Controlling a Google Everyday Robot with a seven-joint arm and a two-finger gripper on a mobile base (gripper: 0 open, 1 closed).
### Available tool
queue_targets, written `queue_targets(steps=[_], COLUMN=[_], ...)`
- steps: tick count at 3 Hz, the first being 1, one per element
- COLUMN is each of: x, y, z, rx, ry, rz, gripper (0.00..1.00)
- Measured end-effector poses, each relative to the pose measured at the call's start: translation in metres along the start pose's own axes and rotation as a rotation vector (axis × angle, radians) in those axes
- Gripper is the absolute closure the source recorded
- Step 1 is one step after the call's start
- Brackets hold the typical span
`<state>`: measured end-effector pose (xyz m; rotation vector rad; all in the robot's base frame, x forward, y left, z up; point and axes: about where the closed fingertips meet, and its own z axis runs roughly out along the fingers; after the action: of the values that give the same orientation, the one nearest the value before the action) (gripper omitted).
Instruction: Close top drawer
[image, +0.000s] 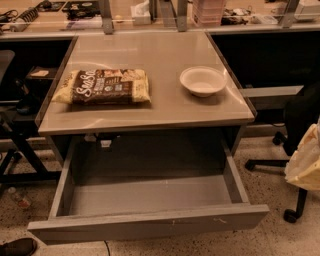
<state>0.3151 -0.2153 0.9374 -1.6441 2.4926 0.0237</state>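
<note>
The top drawer is pulled far out from under the grey table. Its flat grey front faces me, with small white scuffs right of the middle. Its plain grey inside is empty. My gripper shows as a pale yellowish-white shape at the right edge of the camera view. It hangs to the right of the drawer's right corner, a little above the drawer front and apart from it.
On the table lie a brown and yellow snack bag at the left and a white bowl at the right. An office chair base stands on the floor at the right. A black frame stands at the left.
</note>
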Motion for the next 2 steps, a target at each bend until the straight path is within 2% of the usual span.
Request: queue_targets(steps=[1, 2], x=[0.009, 0.024], y=[0.022, 0.052], z=[0.032, 0.095], rx=[-0.064, -0.191], ry=[0.009, 0.036], rz=[0.030, 0.065], gripper=[1.00, 1.00])
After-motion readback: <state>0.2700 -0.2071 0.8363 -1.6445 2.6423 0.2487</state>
